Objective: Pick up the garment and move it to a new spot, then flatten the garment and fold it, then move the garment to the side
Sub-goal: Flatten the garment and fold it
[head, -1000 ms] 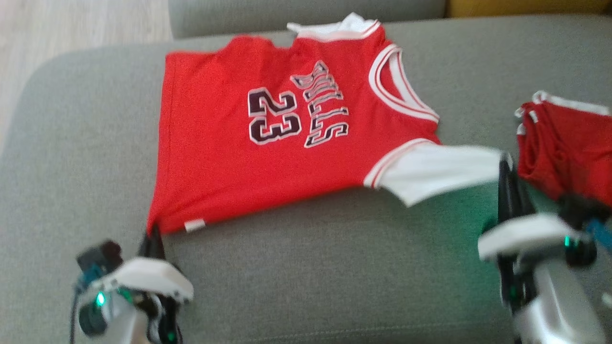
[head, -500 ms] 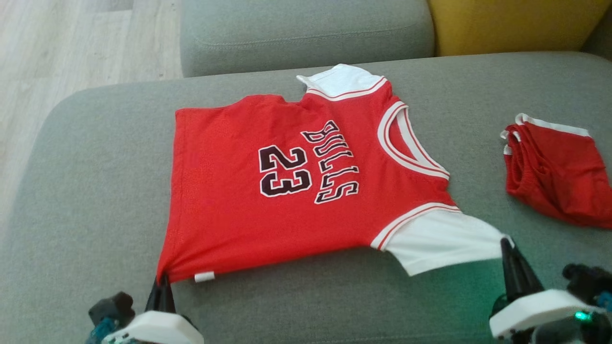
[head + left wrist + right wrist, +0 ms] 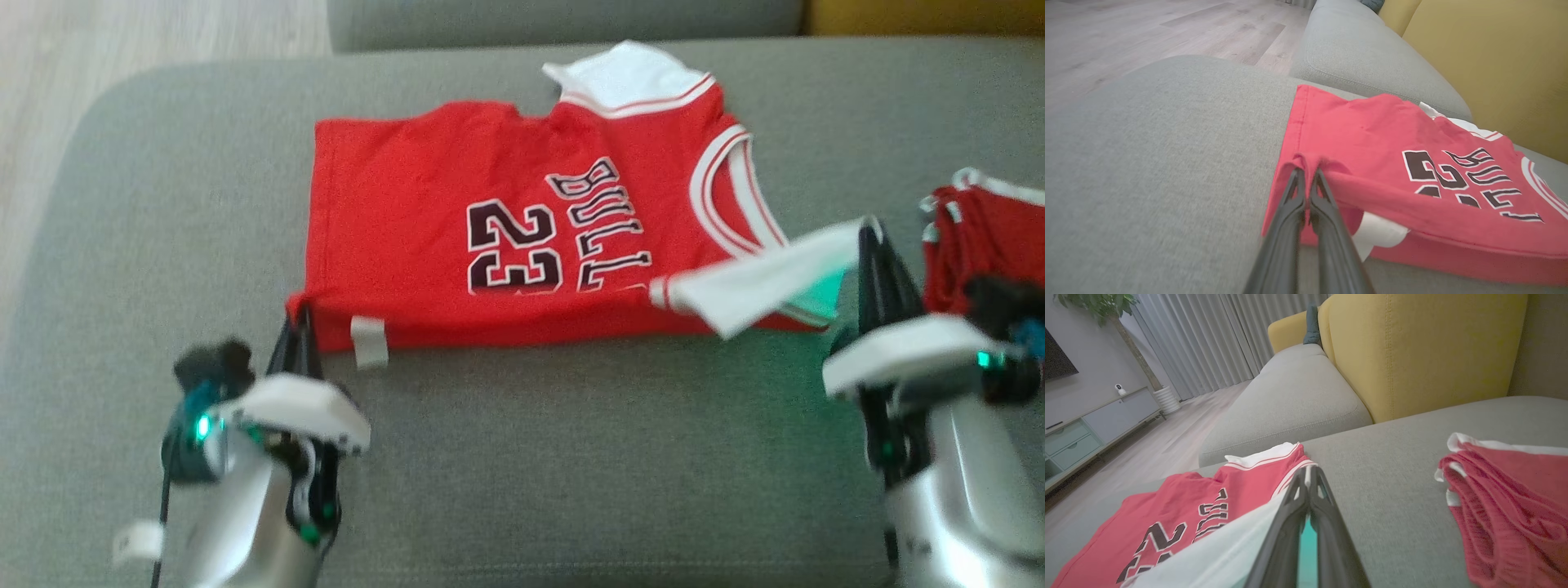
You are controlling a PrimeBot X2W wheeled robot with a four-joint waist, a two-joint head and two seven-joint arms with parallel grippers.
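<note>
Two closed pincers grip the jersey (image 3: 424,188): left gripper (image 3: 299,322) on the hem corner (image 3: 1306,160), right gripper (image 3: 872,235) seemingly on the white sleeve (image 3: 759,282); carry both across level and together.

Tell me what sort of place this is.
Most likely a home living room: a grey sofa, a yellow backrest behind it, floor-length curtains and a low cabinet along the wall.

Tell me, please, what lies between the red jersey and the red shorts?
In the head view, the right gripper, shut on the white sleeve, stands between the jersey and the shorts; the right wrist view shows bare grey cushion there otherwise.
</note>
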